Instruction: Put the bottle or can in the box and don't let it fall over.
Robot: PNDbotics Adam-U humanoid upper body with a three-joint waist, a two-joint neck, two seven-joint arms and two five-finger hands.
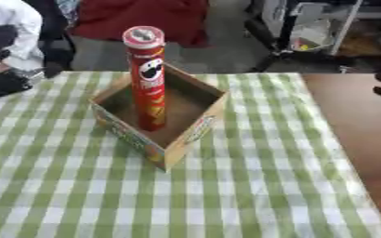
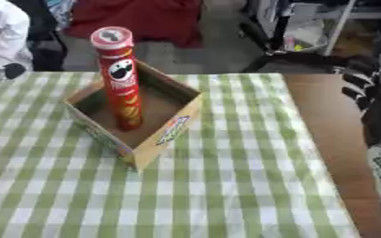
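Note:
A tall red crisps can [image 1: 149, 79] with a pale lid stands upright inside the open cardboard box [image 1: 195, 128], close to the box's middle. The box sits on the green-and-white checked cloth at the far middle of the table. My right hand [image 2: 358, 90] hovers at the right edge over the bare wood, well clear of the box, with its dark fingers spread and holding nothing. My left hand [image 1: 3, 83] shows as a dark shape at the left edge, beside the table's far corner and away from the box.
The checked cloth [image 1: 226, 195] covers most of the table. A strip of bare brown tabletop [image 1: 348, 121] runs down the right side. Beyond the far edge are a red cloth [image 1: 137, 16] and a metal stand [image 1: 324, 32] on the floor.

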